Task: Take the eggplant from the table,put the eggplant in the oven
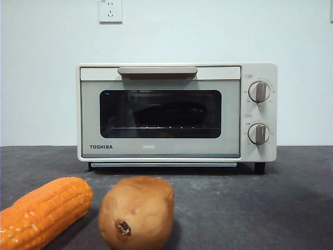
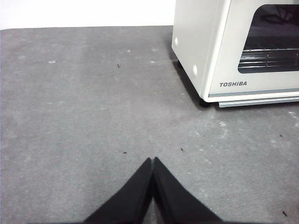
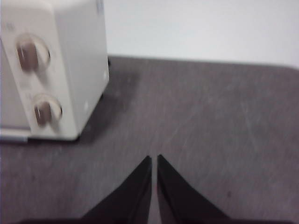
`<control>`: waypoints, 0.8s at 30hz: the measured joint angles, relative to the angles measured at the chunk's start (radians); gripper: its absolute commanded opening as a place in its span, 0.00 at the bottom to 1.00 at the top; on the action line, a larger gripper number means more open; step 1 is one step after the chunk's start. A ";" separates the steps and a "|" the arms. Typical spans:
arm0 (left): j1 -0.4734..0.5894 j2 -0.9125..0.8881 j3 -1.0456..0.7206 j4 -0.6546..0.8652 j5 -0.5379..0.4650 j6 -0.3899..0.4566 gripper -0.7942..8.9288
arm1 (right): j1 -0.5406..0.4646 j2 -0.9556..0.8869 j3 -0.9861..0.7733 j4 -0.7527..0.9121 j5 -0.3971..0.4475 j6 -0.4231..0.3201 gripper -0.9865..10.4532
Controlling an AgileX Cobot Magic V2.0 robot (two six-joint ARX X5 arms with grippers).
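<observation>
The cream-white oven stands at the back of the dark grey table with its door closed. Behind the dark glass, a dark elongated shape that looks like the eggplant lies on the wire rack. My left gripper is shut and holds nothing; it hangs over bare table, off the oven's plain side wall. My right gripper is also shut and holds nothing, over bare table on the side of the oven that carries the two knobs. Neither gripper shows in the front view.
An orange corn cob lies at the table's front left. A brown potato stands beside it, in front of the oven door. A white wall with a socket is behind the oven.
</observation>
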 measured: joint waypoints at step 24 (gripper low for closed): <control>0.000 0.000 0.000 0.000 0.000 0.000 0.09 | 0.000 -0.002 -0.057 0.002 0.001 0.030 0.09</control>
